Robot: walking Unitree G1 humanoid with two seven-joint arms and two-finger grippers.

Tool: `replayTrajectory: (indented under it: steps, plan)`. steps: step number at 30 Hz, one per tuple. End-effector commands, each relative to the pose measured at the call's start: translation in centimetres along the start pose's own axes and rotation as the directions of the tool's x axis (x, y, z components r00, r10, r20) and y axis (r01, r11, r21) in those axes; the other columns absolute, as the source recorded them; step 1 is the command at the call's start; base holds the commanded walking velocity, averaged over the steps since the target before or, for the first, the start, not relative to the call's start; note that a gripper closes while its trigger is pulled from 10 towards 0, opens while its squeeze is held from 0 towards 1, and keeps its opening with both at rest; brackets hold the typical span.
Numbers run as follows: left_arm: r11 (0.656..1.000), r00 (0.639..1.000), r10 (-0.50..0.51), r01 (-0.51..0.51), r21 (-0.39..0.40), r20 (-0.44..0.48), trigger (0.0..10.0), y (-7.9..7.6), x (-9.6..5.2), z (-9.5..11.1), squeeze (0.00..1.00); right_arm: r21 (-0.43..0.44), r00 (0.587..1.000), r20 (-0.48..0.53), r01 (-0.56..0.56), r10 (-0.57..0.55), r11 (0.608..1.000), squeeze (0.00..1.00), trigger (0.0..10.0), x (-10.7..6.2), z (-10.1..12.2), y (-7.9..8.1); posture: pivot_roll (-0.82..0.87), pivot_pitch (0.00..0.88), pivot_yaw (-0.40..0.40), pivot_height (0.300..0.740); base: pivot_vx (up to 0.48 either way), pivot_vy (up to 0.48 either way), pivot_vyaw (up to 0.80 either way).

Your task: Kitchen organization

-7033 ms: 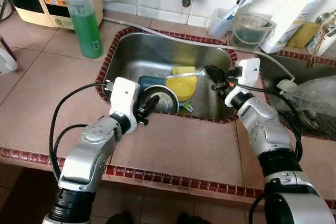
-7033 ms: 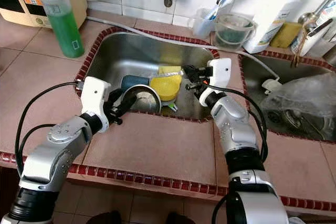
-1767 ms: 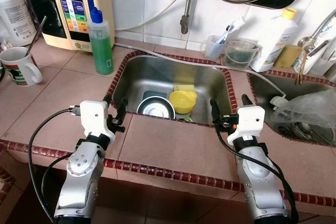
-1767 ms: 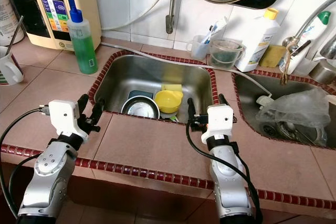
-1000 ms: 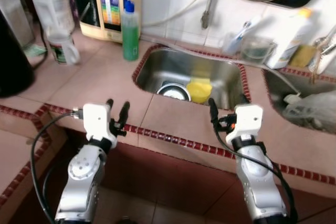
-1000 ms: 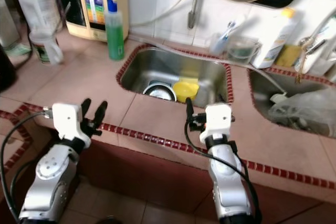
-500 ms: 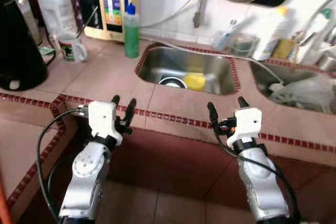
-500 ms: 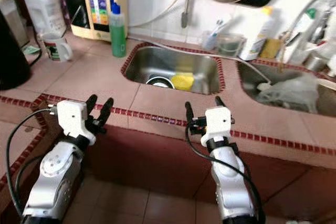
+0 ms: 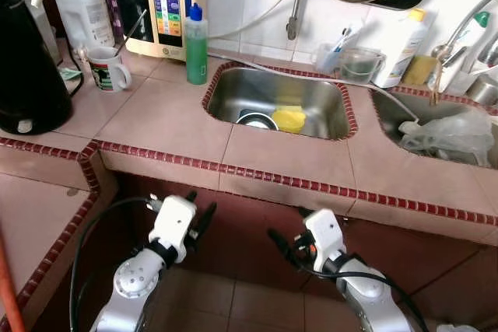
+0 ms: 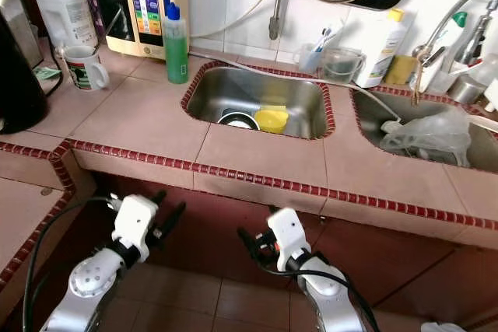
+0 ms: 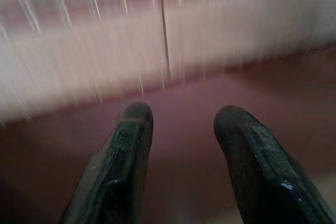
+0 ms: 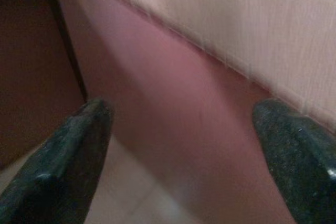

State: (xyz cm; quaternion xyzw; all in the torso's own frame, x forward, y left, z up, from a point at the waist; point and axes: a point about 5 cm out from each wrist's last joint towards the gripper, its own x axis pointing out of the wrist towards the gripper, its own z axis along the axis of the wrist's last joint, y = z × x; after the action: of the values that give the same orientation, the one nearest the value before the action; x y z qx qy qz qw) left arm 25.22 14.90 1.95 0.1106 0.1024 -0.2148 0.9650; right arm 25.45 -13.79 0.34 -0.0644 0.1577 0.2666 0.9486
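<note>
Both hands empty, fingers apart, below counter [image 9: 288, 165] edge; L [image 9: 199, 209], R [image 9: 282, 243].

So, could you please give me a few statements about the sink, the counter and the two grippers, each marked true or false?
1. A yellow bowl lies in the sink. True.
2. The green soap bottle stands inside the sink. False: it stands on the counter, beside the sink's left rim.
3. The left gripper and the right gripper are both low, in front of the counter's face. True.
4. The right gripper holds the yellow bowl. False: its fingers are open and hold nothing.
5. The white mug sits on the counter between the black kettle and the green soap bottle. True.
</note>
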Motion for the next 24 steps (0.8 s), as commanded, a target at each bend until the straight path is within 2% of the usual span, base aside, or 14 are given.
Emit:
replayTrajectory:
  steps: [1, 2, 4, 6, 8, 9, 10, 11, 13, 15, 19, 21, 24]
  plan:
    - [1.000, 0.999, 0.004, -0.004, 0.003, -0.052, 10.0, -0.4, 0.2, -1.0, 0.00, 0.006, 0.998, -0.034, 0.050, -0.050, 0.999, 0.00, 10.0, -0.2, -0.9, -0.7, 0.10, 0.000, -0.092, 0.740, 0.000, 0.000, 0.00]
    - [1.000, 0.999, 0.005, -0.005, 0.005, -0.054, 10.0, -0.5, 0.2, -1.1, 0.00, 0.006, 0.998, -0.037, 0.051, -0.051, 0.999, 0.00, 10.0, -0.3, -0.9, -0.7, 0.10, 0.000, -0.092, 0.740, 0.000, 0.000, 0.00]
    - [0.999, 0.993, 0.010, -0.014, -0.029, -0.115, 10.0, -0.9, 0.2, -2.5, 0.00, 0.021, 0.991, -0.065, 0.117, -0.115, 0.993, 0.00, 10.0, -0.3, -1.7, -1.1, 0.10, 0.000, -0.095, 0.740, 0.000, 0.000, 0.00]
    - [0.999, 0.982, 0.014, -0.019, -0.027, -0.186, 10.0, -1.5, 0.1, -3.9, 0.00, 0.034, 0.981, -0.115, 0.162, -0.157, 0.986, 0.00, 10.0, -0.6, -2.7, -1.3, 0.10, 0.000, -0.096, 0.740, 0.000, 0.000, 0.00]
    - [0.998, 0.964, -0.002, -0.014, -0.056, -0.265, 10.0, -1.9, -0.3, -5.3, 0.00, 0.018, 0.968, -0.164, 0.198, -0.192, 0.980, 0.00, 10.0, -0.9, -3.6, -1.5, 0.10, 0.000, -0.094, 0.740, 0.000, 0.000, 0.00]
    - [0.996, 0.947, -0.013, -0.016, -0.088, -0.322, 10.0, -2.2, -0.6, -6.3, 0.00, 0.039, 0.956, -0.202, 0.227, -0.215, 0.973, 0.00, 10.0, -1.3, -4.5, -1.6, 0.11, 0.000, -0.099, 0.740, 0.000, 0.000, 0.00]
    - [0.996, 0.947, -0.013, -0.016, -0.088, -0.322, 10.0, -2.2, -0.6, -6.3, 0.00, 0.039, 0.956, -0.202, 0.227, -0.215, 0.973, 0.00, 10.0, -1.3, -4.5, -1.6, 0.11, 0.000, -0.099, 0.740, 0.000, 0.000, 0.00]
    - [0.995, 0.929, -0.020, -0.017, -0.099, -0.368, 10.0, -2.5, -0.9, -7.1, 0.00, 0.061, 0.943, -0.240, 0.252, -0.231, 0.966, 0.00, 10.0, -1.6, -5.2, -1.6, 0.10, 0.000, -0.102, 0.740, 0.000, 0.000, 0.00]
    - [0.997, 0.917, -0.039, 0.010, -0.077, -0.396, 10.0, -2.9, -1.2, -7.6, 0.00, 0.055, 0.929, -0.278, 0.269, -0.243, 0.962, 0.00, 10.0, -2.1, -6.0, -1.5, 0.10, 0.000, -0.102, 0.740, 0.000, 0.000, 0.00]
    - [0.998, 0.862, -0.055, 0.040, -0.040, -0.504, 10.0, -3.6, -2.5, -9.4, 0.00, 0.070, 0.847, -0.438, 0.367, -0.302, 0.928, 0.00, 10.0, -4.3, -9.0, -1.3, 0.11, 0.000, -0.097, 0.740, 0.000, 0.000, 0.00]
    - [0.994, 0.783, -0.016, -0.053, -0.092, -0.622, 10.0, -3.7, -4.5, -11.4, 0.00, 0.070, 0.748, -0.581, 0.439, -0.321, 0.896, 0.00, 10.0, -6.8, -11.7, -0.7, 0.10, 0.000, -0.090, 0.740, 0.000, 0.000, 0.00]
    - [0.990, 0.754, -0.010, -0.086, -0.114, -0.657, 10.0, -4.2, -5.3, -12.1, 0.00, 0.100, 0.711, -0.637, 0.460, -0.298, 0.882, 0.00, 10.0, -8.1, -13.1, 0.2, 0.09, 0.000, -0.083, 0.740, 0.000, 0.000, 0.00]
    - [0.991, 0.765, -0.026, -0.065, -0.118, -0.644, 10.0, -4.7, -5.1, -11.9, 0.00, 0.127, 0.710, -0.641, 0.474, -0.292, 0.871, 0.00, 10.0, -8.2, -13.3, 0.7, 0.09, 0.000, -0.077, 0.740, 0.000, 0.000, 0.00]
